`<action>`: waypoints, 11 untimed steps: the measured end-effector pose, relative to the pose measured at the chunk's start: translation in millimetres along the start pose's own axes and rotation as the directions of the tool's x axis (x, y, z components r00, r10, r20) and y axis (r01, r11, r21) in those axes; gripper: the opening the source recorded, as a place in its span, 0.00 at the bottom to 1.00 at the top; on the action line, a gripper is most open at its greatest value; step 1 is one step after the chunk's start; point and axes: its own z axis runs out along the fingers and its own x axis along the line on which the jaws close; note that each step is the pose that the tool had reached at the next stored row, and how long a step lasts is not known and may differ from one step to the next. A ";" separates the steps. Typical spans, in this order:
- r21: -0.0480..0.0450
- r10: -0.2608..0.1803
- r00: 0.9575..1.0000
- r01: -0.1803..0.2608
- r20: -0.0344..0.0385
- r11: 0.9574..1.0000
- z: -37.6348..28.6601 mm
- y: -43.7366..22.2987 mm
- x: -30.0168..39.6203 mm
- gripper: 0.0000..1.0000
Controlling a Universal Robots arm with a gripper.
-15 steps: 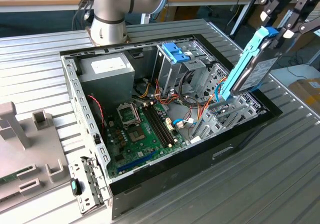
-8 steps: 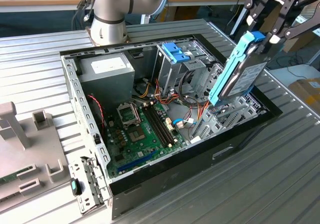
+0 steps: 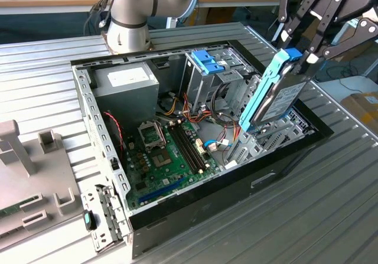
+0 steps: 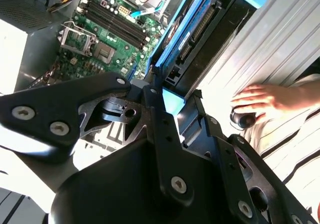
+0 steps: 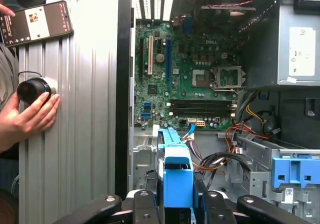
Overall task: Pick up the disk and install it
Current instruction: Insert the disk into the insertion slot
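Gripper (image 3: pixel 299 51) clamped on the blue handle end of the disk (image 3: pixel 276 95), its body cut off at the frame edge. Disk hangs tilted over the open computer case (image 3: pixel 88 116), lower end in plain view. One disk, one motherboard (image 3: pixel 168 152), one person's hand (image 5: pixel 30 116) on a black knob (image 5: pixel 32 89).

Robotics lab: opened computer case (image 3: pixel 236 188) on ribbed metal table (image 3: pixel 331 208), robot arm (image 3: pixel 133 10) behind.

The board (image 3: pixel 168 152) is green with black strips. Near it, the disk (image 3: pixel 282 98) is grey with a light-blue edge, the gripper (image 3: pixel 301 49) is black, and a latch (image 3: pixel 208 62) is blue. Around the board, the table (image 3: pixel 331 205) is grey with stripes.
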 end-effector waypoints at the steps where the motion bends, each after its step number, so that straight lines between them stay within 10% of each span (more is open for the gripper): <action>1: 0.000 0.000 1.000 0.000 0.000 1.000 2.8 0.1 0.1 0.36; 7: -0.001 -0.001 1.000 0.001 0.000 1.000 11.0 -4.3 -5.4 0.36; 11: -0.002 -0.001 1.000 0.001 0.000 1.000 12.5 -32.6 -7.4 0.36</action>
